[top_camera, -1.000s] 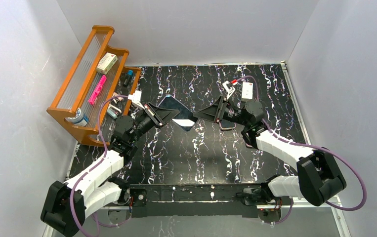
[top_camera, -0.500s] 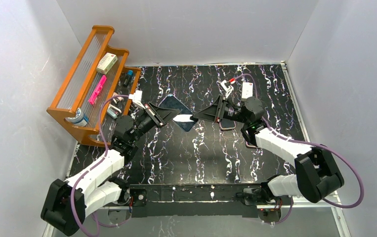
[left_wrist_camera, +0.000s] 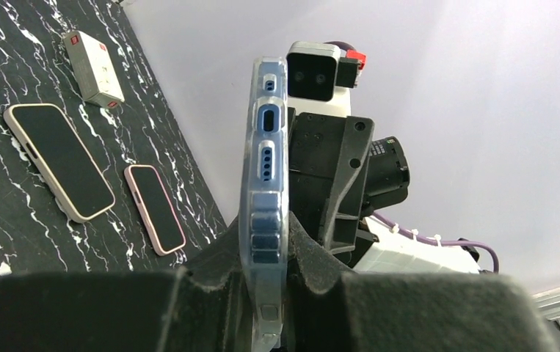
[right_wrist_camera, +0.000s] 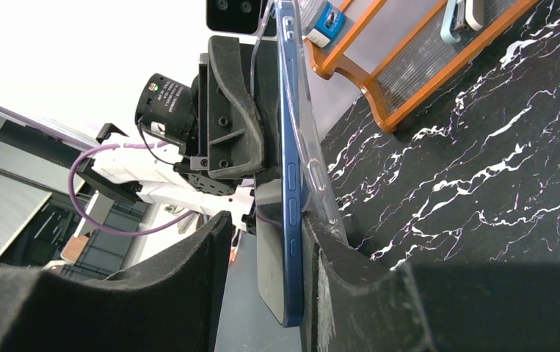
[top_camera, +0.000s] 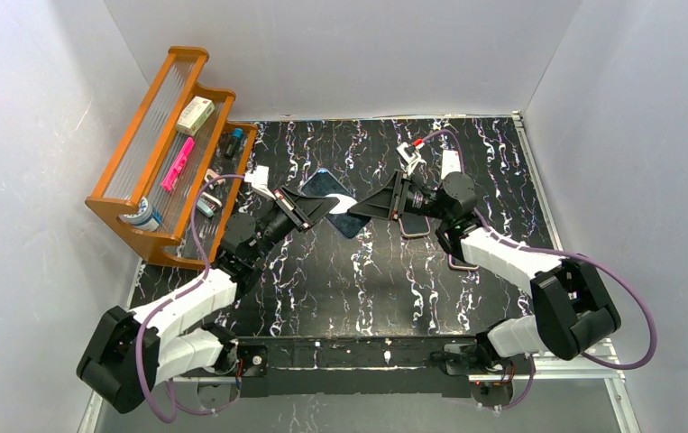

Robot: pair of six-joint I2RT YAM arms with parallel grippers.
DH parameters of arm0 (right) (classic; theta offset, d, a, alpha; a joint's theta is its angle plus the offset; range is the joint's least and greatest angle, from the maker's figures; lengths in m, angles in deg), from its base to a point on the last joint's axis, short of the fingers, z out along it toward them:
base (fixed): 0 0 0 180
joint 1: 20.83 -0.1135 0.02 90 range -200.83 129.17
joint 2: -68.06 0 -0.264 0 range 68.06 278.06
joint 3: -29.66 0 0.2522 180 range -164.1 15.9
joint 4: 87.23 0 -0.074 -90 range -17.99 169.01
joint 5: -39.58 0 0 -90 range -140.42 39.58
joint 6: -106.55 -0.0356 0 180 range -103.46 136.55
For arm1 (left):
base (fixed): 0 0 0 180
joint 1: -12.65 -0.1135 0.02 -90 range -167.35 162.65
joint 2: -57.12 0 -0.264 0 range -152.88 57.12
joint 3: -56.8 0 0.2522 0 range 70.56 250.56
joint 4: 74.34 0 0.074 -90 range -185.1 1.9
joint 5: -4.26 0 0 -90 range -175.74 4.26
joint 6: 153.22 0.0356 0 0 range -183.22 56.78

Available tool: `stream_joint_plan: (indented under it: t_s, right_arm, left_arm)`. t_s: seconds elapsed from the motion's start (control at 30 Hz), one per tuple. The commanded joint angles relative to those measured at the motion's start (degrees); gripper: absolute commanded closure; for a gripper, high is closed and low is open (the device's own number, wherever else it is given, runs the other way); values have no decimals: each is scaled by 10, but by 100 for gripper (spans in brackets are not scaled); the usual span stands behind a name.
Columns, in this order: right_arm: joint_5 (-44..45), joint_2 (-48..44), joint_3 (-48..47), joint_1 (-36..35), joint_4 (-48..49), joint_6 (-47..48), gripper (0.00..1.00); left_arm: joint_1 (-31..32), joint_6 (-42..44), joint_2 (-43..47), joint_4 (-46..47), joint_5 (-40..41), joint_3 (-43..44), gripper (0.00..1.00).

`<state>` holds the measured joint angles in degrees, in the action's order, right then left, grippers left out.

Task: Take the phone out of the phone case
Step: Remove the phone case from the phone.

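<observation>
Top external view, item one: the blue slab-shaped phone (top_camera: 326,185) in its clear soft-plastic phone case (left_wrist_camera: 264,183). You have it held roughly level above the middle of the table, between your two grippers.

- Left gripper (left_wrist_camera: 266,275): its jaws are clamped on the lower end of the cased phone, pads pressed to both faces.
- Right gripper (right_wrist_camera: 266,249): the jaws are partly open and straddle the opposite end. One pad sits against the case side, and a gap shows between the other pad and the phone's dark face.
- Surface: black marble-patterned table (top_camera: 367,280) with white veins.
- On it, by the right arm: two phones in pink cases (left_wrist_camera: 60,161) lying flat and a small white box (left_wrist_camera: 93,67).
- Left rear: orange wooden rack (top_camera: 133,194) with ribbed clear panels, holding small articles.
- Surroundings: plain pale walls (top_camera: 340,54) on three sides.
</observation>
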<state>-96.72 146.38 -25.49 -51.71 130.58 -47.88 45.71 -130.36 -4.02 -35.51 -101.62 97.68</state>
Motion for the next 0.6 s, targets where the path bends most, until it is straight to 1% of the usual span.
stream_joint_plan:
  t_s: [0.0,0.07,0.13,0.17,0.23,0.3,0.33,0.37,0.4,0.47,0.57]
  right_arm:
    - [10,17,-40,-20,46,-5,58]
    - [10,19,-43,-20,47,-5,65]
    - [12,19,-44,-20,43,2,75]
    - [18,18,-42,-20,37,6,81]
    - [26,16,-40,-19,26,13,92]
    - [29,14,-38,-19,22,15,99]
    - [31,13,-36,-18,21,16,99]
    - [33,12,-34,-15,21,16,99]
    - [36,9,-32,-13,21,16,99]
    - [41,5,-32,-9,20,14,99]
    - [48,0,-32,1,17,12,99]
  left_arm:
    - [45,-9,-22,66,-63,30,100]
    - [45,2,-21,66,-57,25,100]
    - [44,25,-12,58,-47,19,100]
    - [43,41,-6,40,-37,21,94]
    - [41,78,5,0,-19,26,79]
    - [37,110,15,-40,-1,31,64]
    - [35,124,20,-57,8,34,53]
    - [33,135,26,-77,16,36,43]
    - [31,143,32,-92,22,36,37]
    - [26,160,45,-114,36,36,28]
    - [23,183,77,-158,63,34,22]
